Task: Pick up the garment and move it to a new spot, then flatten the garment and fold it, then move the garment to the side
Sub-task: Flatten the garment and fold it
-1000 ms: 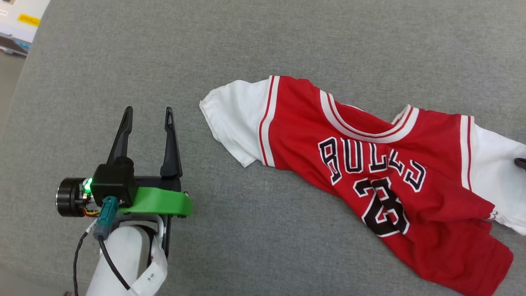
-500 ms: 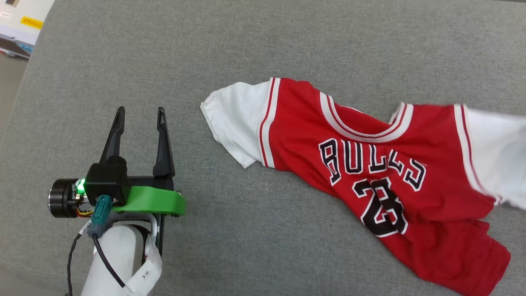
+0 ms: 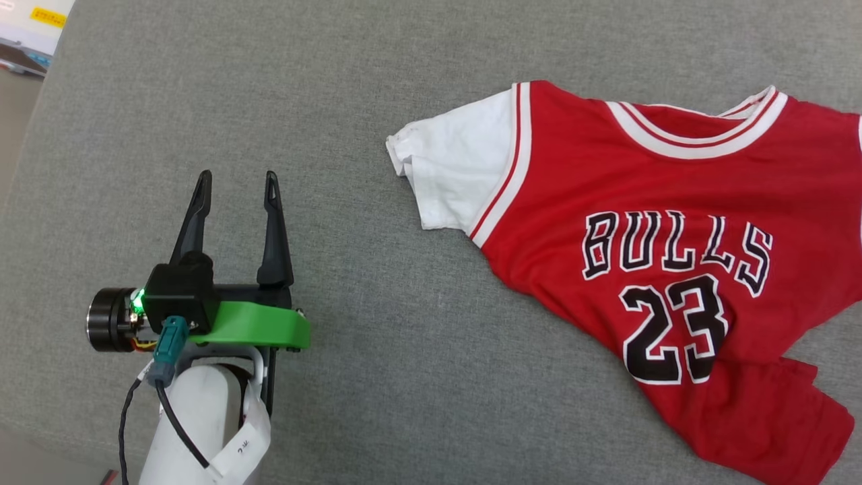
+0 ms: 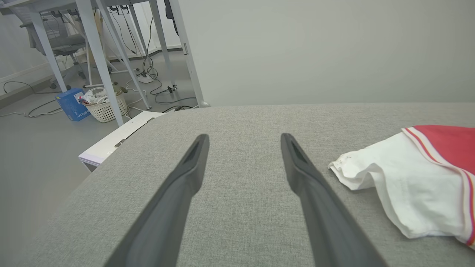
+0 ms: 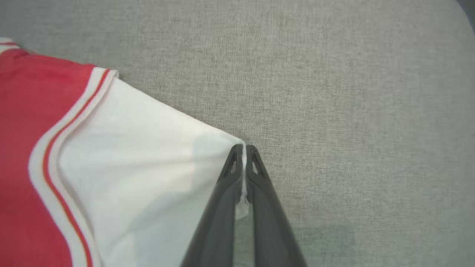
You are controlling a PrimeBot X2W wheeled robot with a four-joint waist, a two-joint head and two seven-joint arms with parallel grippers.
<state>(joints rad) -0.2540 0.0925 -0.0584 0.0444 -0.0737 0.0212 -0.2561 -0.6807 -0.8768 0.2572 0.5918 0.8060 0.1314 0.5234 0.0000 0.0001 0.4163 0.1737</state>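
Garment (image 3: 566,175) sleeve seems pinched in right jaws; left jaws gape.

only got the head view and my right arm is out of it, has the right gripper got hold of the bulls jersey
Observer: Yes. The right wrist view shows the right gripper shut on the edge of a white sleeve of the Bulls jersey.
Operator: big bunch or just the edge
Observer: Just the edge. A thin strip of white cloth shows between the closed fingers, up near the tips.
Operator: what's past the cushion edge on my left side
Observer: The left wrist view shows floor beyond the grey cushion, with a white basket and a blue box beside white table legs.
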